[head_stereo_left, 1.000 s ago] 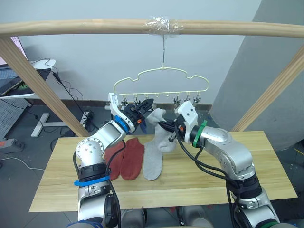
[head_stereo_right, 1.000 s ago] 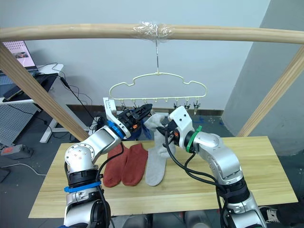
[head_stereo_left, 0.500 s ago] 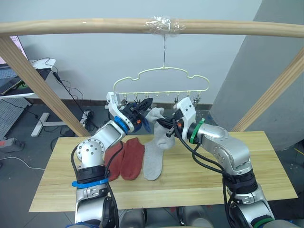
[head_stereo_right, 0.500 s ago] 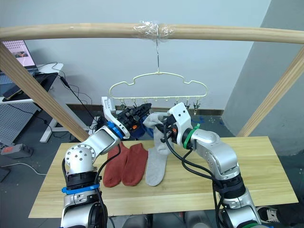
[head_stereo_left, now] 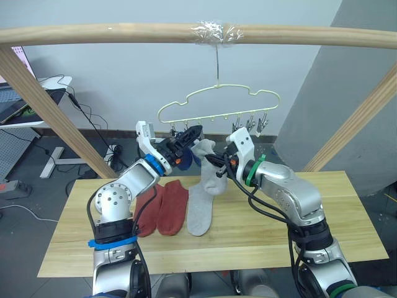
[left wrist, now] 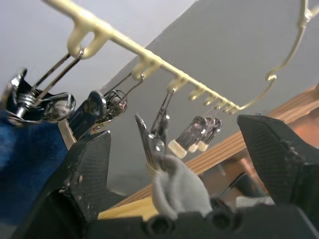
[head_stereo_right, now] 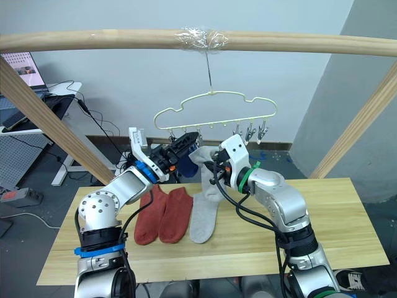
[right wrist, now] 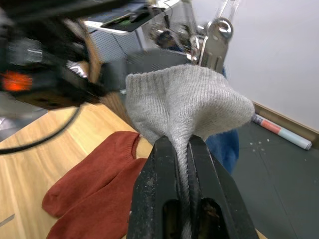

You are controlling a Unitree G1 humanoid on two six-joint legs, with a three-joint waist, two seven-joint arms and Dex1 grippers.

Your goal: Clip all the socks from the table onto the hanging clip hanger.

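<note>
The pale clip hanger (head_stereo_left: 218, 85) hangs from the pole, tilted, with its clips in a row below it. A blue sock (head_stereo_left: 185, 160) hangs from the clips at its left end. My right gripper (right wrist: 183, 149) is shut on a grey sock (right wrist: 185, 97), holding its cuff up against a clip (left wrist: 152, 144). In the left wrist view, that clip's jaws touch the grey cuff (left wrist: 180, 191). My left gripper (left wrist: 174, 130) stands open around that clip, just left of the right gripper. Two rust-red socks (head_stereo_left: 162, 208) and a second grey sock (head_stereo_left: 200, 212) lie flat on the table (head_stereo_left: 347, 211).
A round wooden pole (head_stereo_left: 124, 32) crosses overhead, and slanted wooden legs (head_stereo_left: 49, 105) come down at both sides behind the table. A desk with a screen (head_stereo_left: 25, 102) and floor cables stand at the back left. The table's right half is bare wood.
My left gripper has opened wide at the clip. The hanger has swung to the right and tilted. The right gripper still holds the grey sock up at the clips.
</note>
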